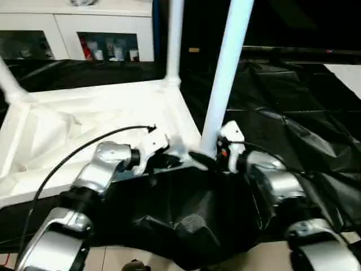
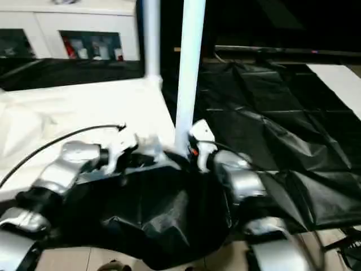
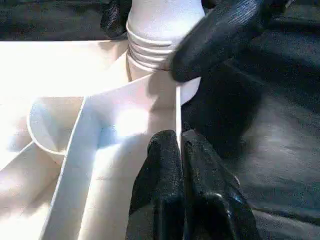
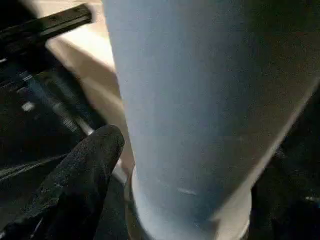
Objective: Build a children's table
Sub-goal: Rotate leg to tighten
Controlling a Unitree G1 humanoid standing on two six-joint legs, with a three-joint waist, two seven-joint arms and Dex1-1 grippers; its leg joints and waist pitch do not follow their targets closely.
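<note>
Left gripper is pinched fully shut with its two black fingers pressed together, sitting on the near edge of the tabletop right by the near right corner socket. That tabletop is the big white piece lying underside up, ribs showing, on a black sheet that covers the surface around it. Sticking up from it are the legs: one leg stands in the near right corner socket, leaning a bit, with its threaded end visible just above the socket in the left wrist view, another leg stands upright at the far right corner, and a third leg pokes up at the far left corner. Right gripper is at the base of the near right leg, jaws spread wide around it, one black finger just beside the tube, can't tell if it actually touches. White cabinet with glass doors sits behind the whole thing
</note>
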